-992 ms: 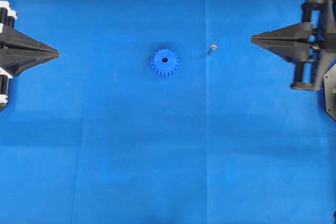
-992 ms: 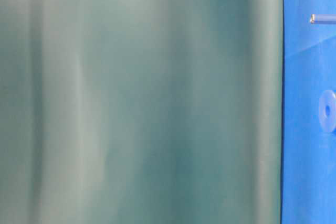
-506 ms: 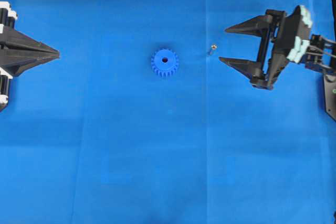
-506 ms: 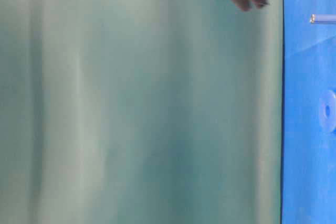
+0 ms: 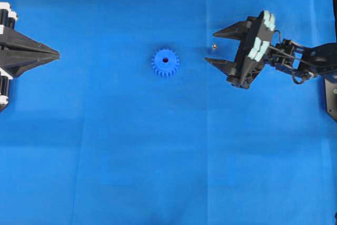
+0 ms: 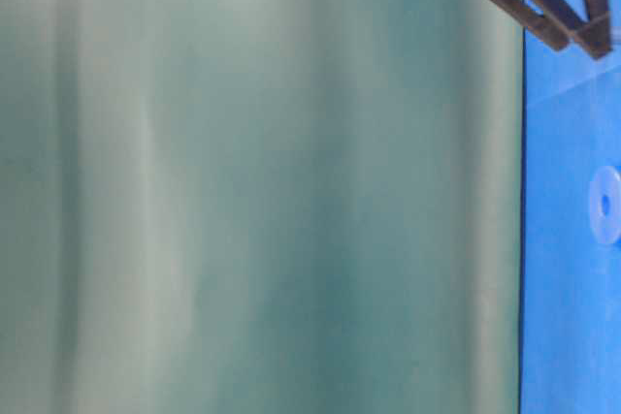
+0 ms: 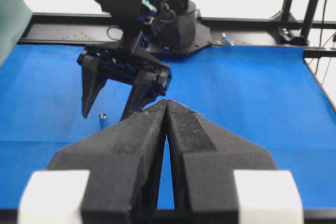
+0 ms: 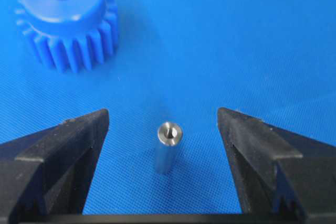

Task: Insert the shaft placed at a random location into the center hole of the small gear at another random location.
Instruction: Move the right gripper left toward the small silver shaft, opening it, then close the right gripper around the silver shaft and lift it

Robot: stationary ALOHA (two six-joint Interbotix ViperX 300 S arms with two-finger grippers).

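One small bright blue plastic spur gear point(image 5: 165, 63) lies flat near the middle of the blue-covered table point(image 5: 158, 156), with one round dark center hole point(image 5: 165, 60) through its raised hub. One tiny silvery-grey metal shaft point(image 5: 214, 46) stands upright on the cloth at about three o'clock from the gear, apart from it. There are two black end effectors. The left end effector point(image 5: 57, 54) sits at the nine o'clock edge of the overhead view, well apart from both parts, its two pointed fingers pressed together with nothing between them. The right end effector point(image 5: 212, 47) reaches in from three o'clock with its fingers spread wide on either side of the shaft, touching neither it nor the gear. The right wrist view alone shows the shaft's point(image 8: 167, 147) dimpled top face and the clear gaps between it and each finger, with the gear point(image 8: 67, 19) at eleven o'clock beyond. The left wrist view alone shows the shaft point(image 7: 103, 120) from the side as a short upright pin beneath the spread fingers, behind its own closed tip point(image 7: 166, 102). The table-level view is mostly a green curtain point(image 6: 243, 191), with only the gear's pale edge point(image 6: 606, 205) and part of the right arm; the shaft cannot be made out there.
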